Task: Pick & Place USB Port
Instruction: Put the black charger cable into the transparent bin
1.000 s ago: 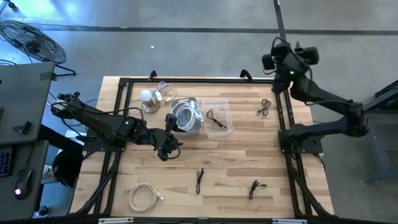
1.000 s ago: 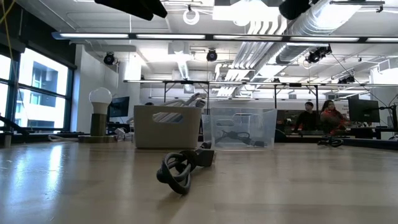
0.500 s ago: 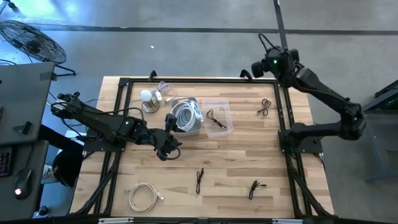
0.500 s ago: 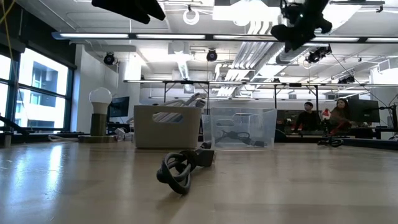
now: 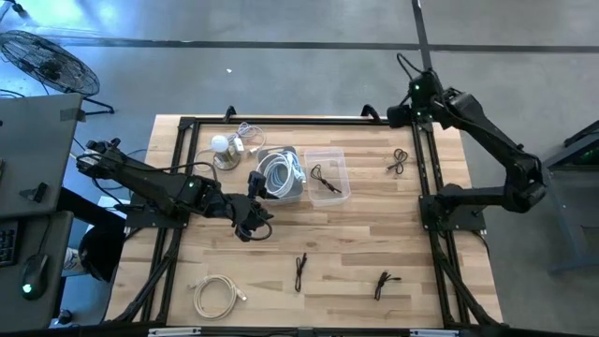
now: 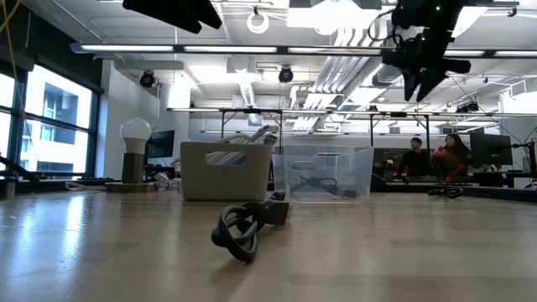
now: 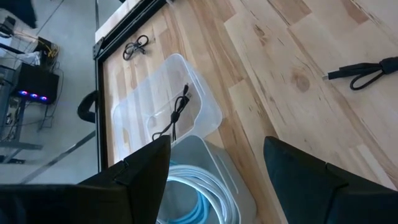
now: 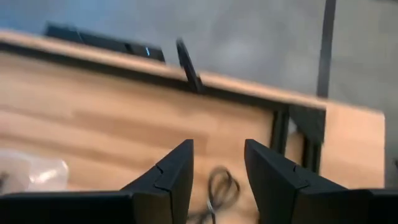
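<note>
The right gripper has swung back over the table's far right corner, parted and empty, above the black cable right of the clear bin; one cable already lies inside, several remain.

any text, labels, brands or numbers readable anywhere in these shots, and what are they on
None can be read.
Grey bin and clear bin: no label shows.
Left gripper and right gripper: plain dark fingers, no markings.
Screens in the room behind the table: too small to read.
</note>
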